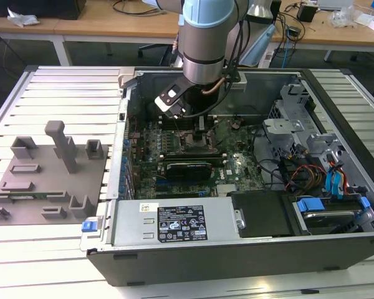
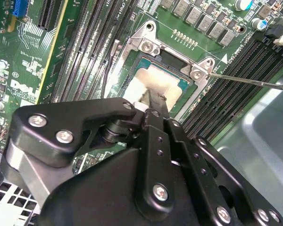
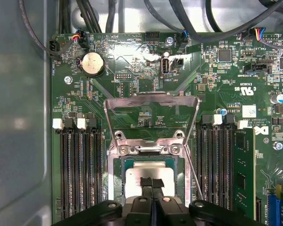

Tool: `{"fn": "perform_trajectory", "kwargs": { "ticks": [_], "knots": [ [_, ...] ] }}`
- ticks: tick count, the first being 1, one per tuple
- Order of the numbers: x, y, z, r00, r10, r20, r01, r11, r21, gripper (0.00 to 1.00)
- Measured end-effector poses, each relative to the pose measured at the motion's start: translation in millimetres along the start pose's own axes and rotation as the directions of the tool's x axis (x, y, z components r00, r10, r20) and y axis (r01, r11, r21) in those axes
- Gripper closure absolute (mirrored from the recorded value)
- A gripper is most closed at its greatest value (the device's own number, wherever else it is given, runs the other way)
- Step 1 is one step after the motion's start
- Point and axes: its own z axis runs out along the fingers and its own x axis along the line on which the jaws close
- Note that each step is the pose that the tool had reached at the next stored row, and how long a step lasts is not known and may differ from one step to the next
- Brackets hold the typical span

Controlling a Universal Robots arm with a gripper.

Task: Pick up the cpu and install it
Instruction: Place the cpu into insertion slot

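You have one arm (image 1: 202,43) reaching down from the top centre of the exterior view into one open computer case (image 1: 237,258). The case lies on the slatted desk (image 1: 50,87) and takes up the middle of the frame and the exterior view's right. One grey box with a white label (image 1: 174,221) sits along the case's near wall. On the exterior view's left, one grey tray (image 1: 25,208) with raised blocks lies on the desk, well apart from the arm.

Your one gripper (image 3: 152,181) hangs over the socket (image 3: 117,186) on the green board (image 3: 132,70). In the first wrist view its two fingers stand together with only a thin seam between them. Their tips sit right at the pale top of the one cpu (image 3: 137,176). You cannot tell from either wrist view whether they press on it.

The cpu lies flat inside the socket, its silvery top and darker rim visible around the gripper (image 2: 153,100) in the second wrist view (image 2: 172,82). One metal bracket (image 3: 146,141) stands tilted up, open, off the socket, with two screws at its hinge. One thin lever (image 2: 254,82) runs beside the socket. One coin battery (image 3: 93,63) sits on the board beyond the bracket, and one memory stick (image 3: 244,174) stands in a slot beside the socket.
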Motion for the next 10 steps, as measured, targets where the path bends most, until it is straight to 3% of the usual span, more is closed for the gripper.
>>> {"fn": "perform_trajectory", "kwargs": {
  "ticks": [6, 10],
  "knots": [
    [0.0, -0.2, 0.3, 1.0000, 0.000, 0.0001, 0.000, 1.0000, 0.0000, 0.89],
    [0.0, -0.3, 4.7, 1.0000, 0.000, 0.0001, 0.000, 1.0000, 0.0001, 0.89]
  ]
}}
